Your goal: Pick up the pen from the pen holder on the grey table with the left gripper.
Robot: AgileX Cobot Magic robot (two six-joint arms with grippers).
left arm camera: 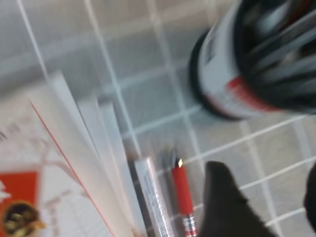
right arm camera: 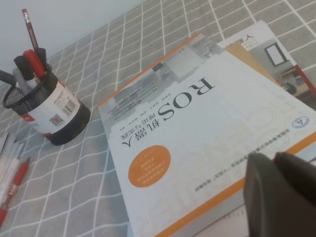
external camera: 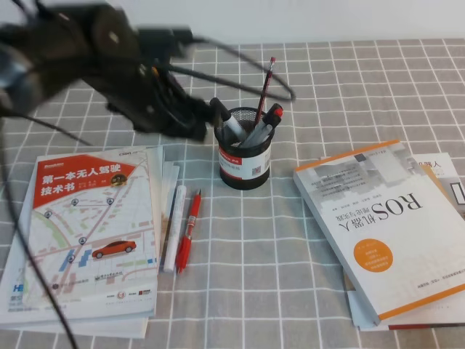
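The black mesh pen holder stands on the grey table with a red-and-black pencil and several other pens in it. The red pen lies flat on the cloth left of the holder, beside a white marker. My left gripper is blurred and hovers at the holder's upper left rim. In the left wrist view its dark fingers stand apart with only cloth between them. The pen and the holder show there too. My right gripper hangs short of the book with its fingers together.
A map booklet on a stack of papers lies at the left. At the right, a white and orange book rests on other papers. Loose black cables arc over the cloth behind the holder.
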